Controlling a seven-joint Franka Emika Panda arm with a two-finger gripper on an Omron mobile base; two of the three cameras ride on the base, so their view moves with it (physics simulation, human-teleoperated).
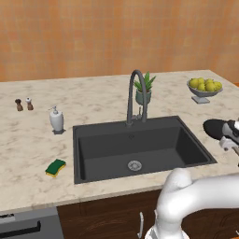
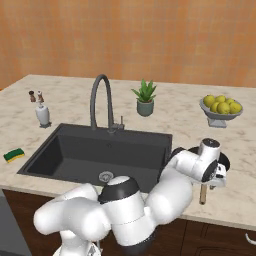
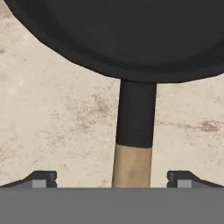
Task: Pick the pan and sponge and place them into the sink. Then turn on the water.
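1. The hand is hanging low over the desk, right of the sink.
2. Its two fingertips are standing wide apart. Nothing is between them but the pan's handle, and they are not touching it.
3. The pan is sitting on the desk just right of the sink. In the hand view the round black bowl is lying at 12 o'clock from the hand.
4. The handle is running straight from 12 o'clock down to 6 o'clock, right through the gap between the fingertips. It is black near the bowl and pale wood at the near end.
5. So the long way of the handle is lying across the line between the two fingertips. I think the hand is lined up well to drop and squeeze on the handle.
6. In the right base view the wood end of the handle is poking out below the hand, pointing at 6 o'clock toward the desk's front edge.
7. The sponge is lying on the desk at 9 o'clock from the sink, well apart from the hand. The pan is much nearer, so I think it is going first.
8. There is only one arm and one hand to do the work.
9. I am counting one pan, one sponge, one sink and one tap.
10. No water is coming from the tap.
11. The sink is holding nothing but its drain.
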